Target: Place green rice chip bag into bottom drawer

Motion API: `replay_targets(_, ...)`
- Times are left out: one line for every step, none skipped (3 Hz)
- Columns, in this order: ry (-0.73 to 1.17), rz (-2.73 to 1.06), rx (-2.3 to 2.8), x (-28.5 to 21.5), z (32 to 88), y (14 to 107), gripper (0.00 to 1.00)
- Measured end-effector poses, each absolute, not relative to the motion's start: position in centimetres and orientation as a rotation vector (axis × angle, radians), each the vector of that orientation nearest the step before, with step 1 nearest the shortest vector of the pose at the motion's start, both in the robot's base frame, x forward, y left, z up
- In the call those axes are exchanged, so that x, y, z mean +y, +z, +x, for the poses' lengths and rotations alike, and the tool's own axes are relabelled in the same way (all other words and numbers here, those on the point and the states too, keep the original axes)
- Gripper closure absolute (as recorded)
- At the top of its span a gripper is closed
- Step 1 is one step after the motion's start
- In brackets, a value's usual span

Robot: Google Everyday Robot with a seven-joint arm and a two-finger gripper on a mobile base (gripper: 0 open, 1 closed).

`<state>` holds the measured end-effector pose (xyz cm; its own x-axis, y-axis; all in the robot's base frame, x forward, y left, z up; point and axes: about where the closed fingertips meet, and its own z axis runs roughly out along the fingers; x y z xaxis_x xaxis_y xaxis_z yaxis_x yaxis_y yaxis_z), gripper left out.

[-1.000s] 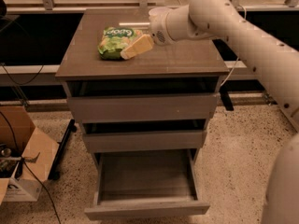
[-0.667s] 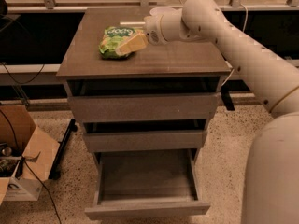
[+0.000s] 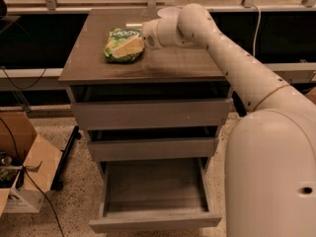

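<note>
The green rice chip bag point(image 3: 115, 44) lies on the left rear part of the grey cabinet's top point(image 3: 168, 65). My gripper point(image 3: 130, 46) reaches in from the right and sits low over the bag's right half, covering part of it. The bottom drawer point(image 3: 154, 221) is pulled out at the foot of the cabinet, and its flat grey floor shows with nothing in it. The two drawers above it are slightly ajar.
A white bowl point(image 3: 169, 11) stands at the cabinet's back edge behind my wrist. My arm and body point(image 3: 271, 172) fill the right side, close to the open drawer. An open cardboard box point(image 3: 22, 164) with cables sits on the floor at the left.
The gripper has moved left across the cabinet top and now lies over the bag. The view has not moved. The bag has not shifted.
</note>
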<state>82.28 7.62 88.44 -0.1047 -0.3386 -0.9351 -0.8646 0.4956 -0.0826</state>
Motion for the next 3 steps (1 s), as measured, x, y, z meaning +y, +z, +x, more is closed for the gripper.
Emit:
replay_targets(0.639,-1.019,1.696,9.3,83.4,86.6,0.0)
replay_targets(0.655,-1.01,1.716,10.1,83.8,85.3,0.18)
replay_targets(0.65,-1.001,1.727,9.8,83.5,84.8,0.41)
